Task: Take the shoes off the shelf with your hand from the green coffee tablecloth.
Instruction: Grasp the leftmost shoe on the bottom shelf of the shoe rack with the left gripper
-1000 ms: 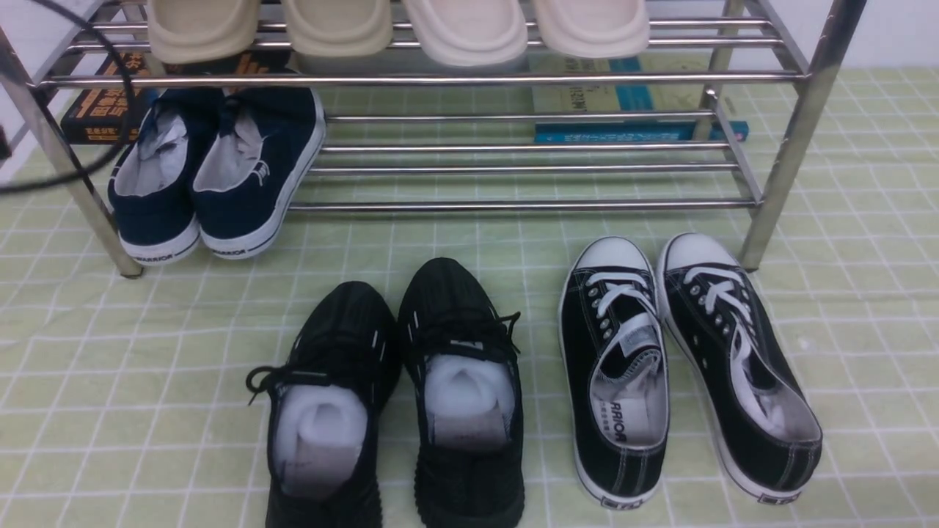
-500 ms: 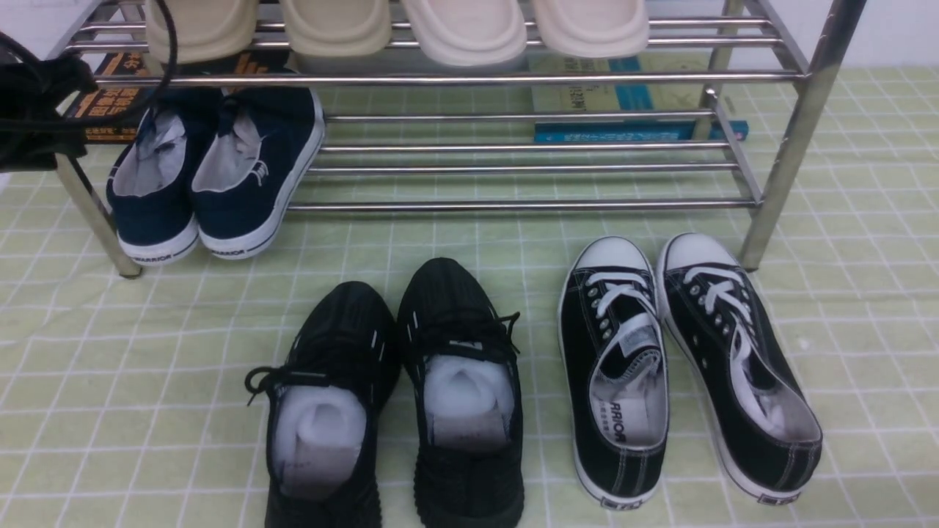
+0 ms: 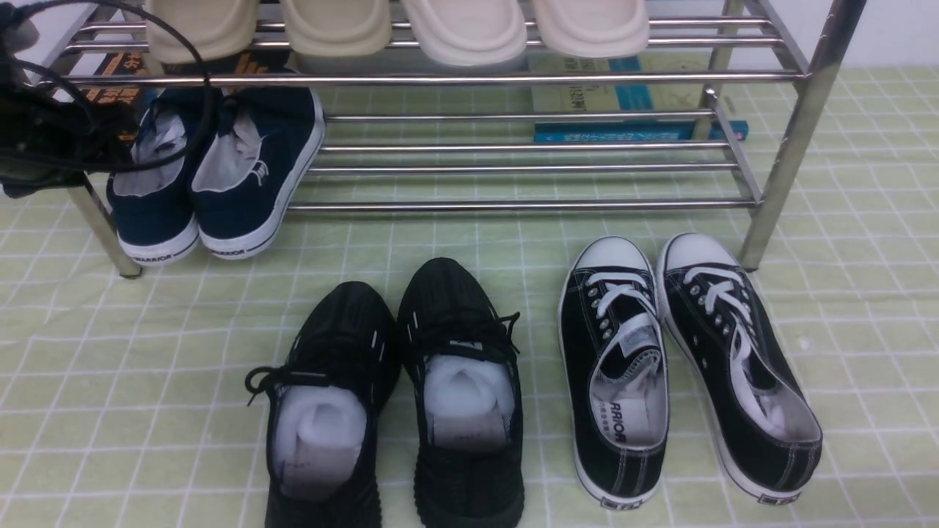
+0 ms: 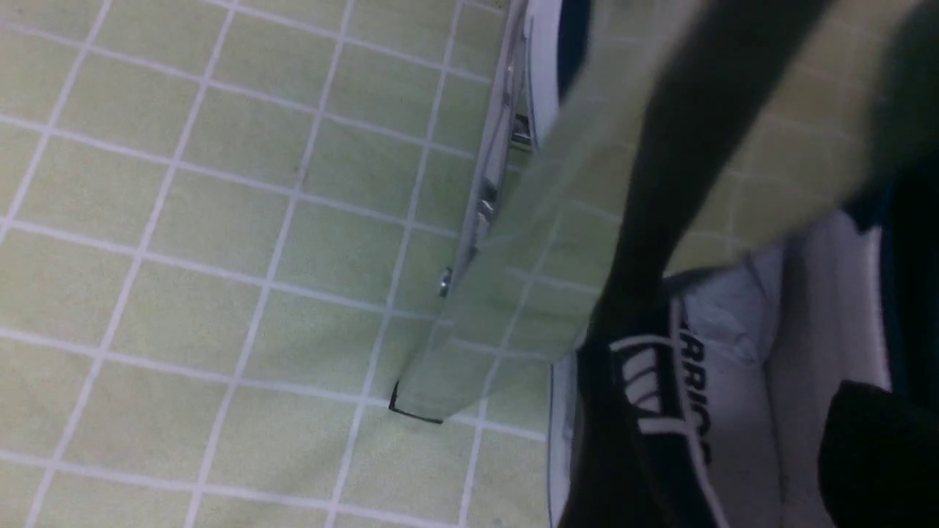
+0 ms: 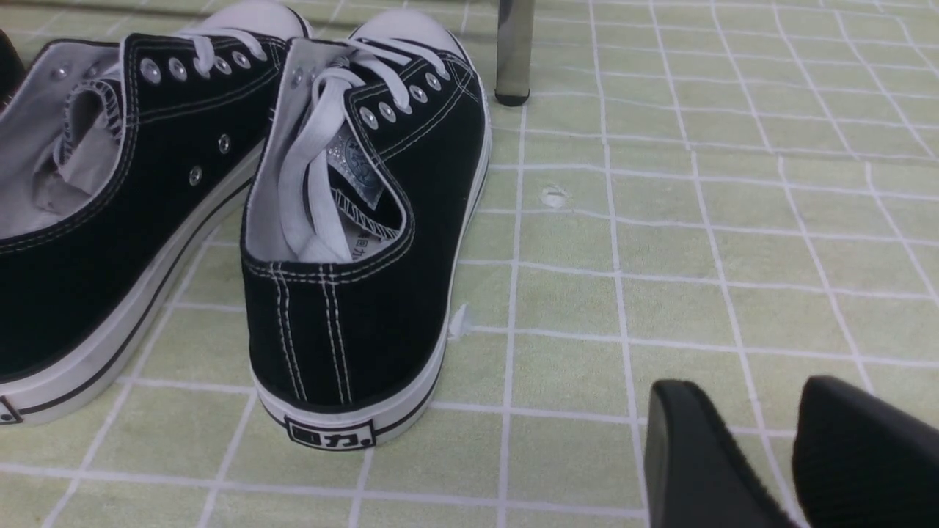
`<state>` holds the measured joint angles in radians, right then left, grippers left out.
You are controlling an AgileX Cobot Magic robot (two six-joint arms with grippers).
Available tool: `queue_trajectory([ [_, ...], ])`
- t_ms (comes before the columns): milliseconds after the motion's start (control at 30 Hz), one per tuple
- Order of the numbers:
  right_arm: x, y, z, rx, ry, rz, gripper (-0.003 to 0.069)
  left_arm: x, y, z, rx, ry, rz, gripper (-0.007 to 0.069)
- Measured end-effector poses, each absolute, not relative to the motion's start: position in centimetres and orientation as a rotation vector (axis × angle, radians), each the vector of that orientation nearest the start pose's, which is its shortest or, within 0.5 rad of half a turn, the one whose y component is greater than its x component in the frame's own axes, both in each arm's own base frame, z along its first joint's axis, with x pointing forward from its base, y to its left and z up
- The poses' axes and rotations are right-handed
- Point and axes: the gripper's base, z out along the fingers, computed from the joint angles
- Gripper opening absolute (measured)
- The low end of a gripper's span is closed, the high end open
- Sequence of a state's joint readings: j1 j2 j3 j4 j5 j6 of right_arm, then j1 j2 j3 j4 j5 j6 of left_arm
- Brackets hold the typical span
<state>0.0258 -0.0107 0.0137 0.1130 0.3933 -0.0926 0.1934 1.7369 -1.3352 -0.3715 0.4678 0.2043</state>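
At the far left of the front view, the left arm (image 3: pixel 40 143) hung as a dark mass with looped cables (image 3: pixel 199 95), just in front of the shelf (image 3: pixel 513 207) by its left leg. The left end effector was lost in that mass, so I could not tell whether its jaws stood wide or narrow. The navy shoes (image 3: pixel 213 176) sat side by side at the left end of the lower of 2 tiers. Their heels faced the camera and poked past the front bar, just beside the arm. Pale slippers (image 3: pixel 396 29) lined the upper tier. Black knit sneakers (image 3: pixel 396 396) and black lace-ups (image 3: pixel 689 367) lay on the green cloth (image 3: pixel 147 352).

From the left wrist view, badly blurred, a heel with white lettering (image 4: pixel 682 396) showed close beside the shiny shelf leg (image 4: pixel 499 279). Dark shapes crossed the frame.

From the right wrist view, the right end effector (image 5: pixel 763 447) hovered low over the cloth behind the lace-ups, fingers slightly parted and holding nothing.

Trouble seemed likeliest on the left. A cable loop could snag the upper bar or leg and drag the shelf. A jaw could strike the steel leg beside the outer shoe. A grip on soft canvas might lift only 1 shoe, or slip.
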Motion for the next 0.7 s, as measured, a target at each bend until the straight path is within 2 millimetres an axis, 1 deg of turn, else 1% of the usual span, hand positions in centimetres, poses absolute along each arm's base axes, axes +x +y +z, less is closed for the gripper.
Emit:
queue_trajectory([
  [67, 5.2, 0.5, 17.4, -0.043, 1.877, 0.066, 0.0237, 39.6, 6.3, 26.8, -0.297, 2.306, -0.154, 0.0409],
  [167, 5.2, 0.5, 17.4, -0.043, 1.877, 0.066, 0.0237, 40.0, 6.4, 26.1, -0.312, 2.304, -0.156, 0.0409],
  [267, 5.2, 0.5, 17.4, -0.043, 1.877, 0.066, 0.0237, 40.3, 6.4, 25.8, -0.34, 2.286, -0.171, 0.0402],
  [333, 5.2, 0.5, 17.4, -0.043, 1.877, 0.066, 0.0237, 40.5, 6.4, 25.7, -0.361, 2.273, -0.186, 0.0376],
  [400, 5.2, 0.5, 17.4, -0.043, 1.877, 0.066, 0.0237, 40.5, 6.4, 25.7, -0.369, 2.27, -0.192, 0.0335],
  [433, 5.2, 0.5, 17.4, -0.043, 1.877, 0.066, 0.0237, 40.5, 6.4, 25.6, -0.375, 2.271, -0.198, 0.0283],
  [467, 5.2, 0.5, 17.4, -0.043, 1.877, 0.066, 0.0237, 40.5, 6.3, 25.6, -0.376, 2.279, -0.205, 0.0206],
  [500, 5.2, 0.5, 17.4, -0.043, 1.877, 0.066, 0.0237, 40.5, 6.3, 25.6, -0.376, 2.279, -0.205, 0.0206],
  [567, 5.2, 0.5, 17.4, -0.043, 1.877, 0.066, 0.0237, 40.3, 6.2, 25.4, -0.372, 2.304, -0.218, 0.0076],
  [600, 5.2, 0.5, 17.4, -0.043, 1.877, 0.066, 0.0237, 40.3, 6.2, 25.3, -0.371, 2.317, -0.225, 0.0055],
  [667, 5.2, 0.5, 17.4, -0.043, 1.877, 0.066, 0.0237, 40.1, 6.1, 25.4, -0.368, 2.33, -0.234, 0.005],
  [700, 5.2, 0.5, 17.4, -0.043, 1.877, 0.066, 0.0237, 39.7, 5.9, 25.9, -0.36, 2.346, -0.247, 0.005],
])
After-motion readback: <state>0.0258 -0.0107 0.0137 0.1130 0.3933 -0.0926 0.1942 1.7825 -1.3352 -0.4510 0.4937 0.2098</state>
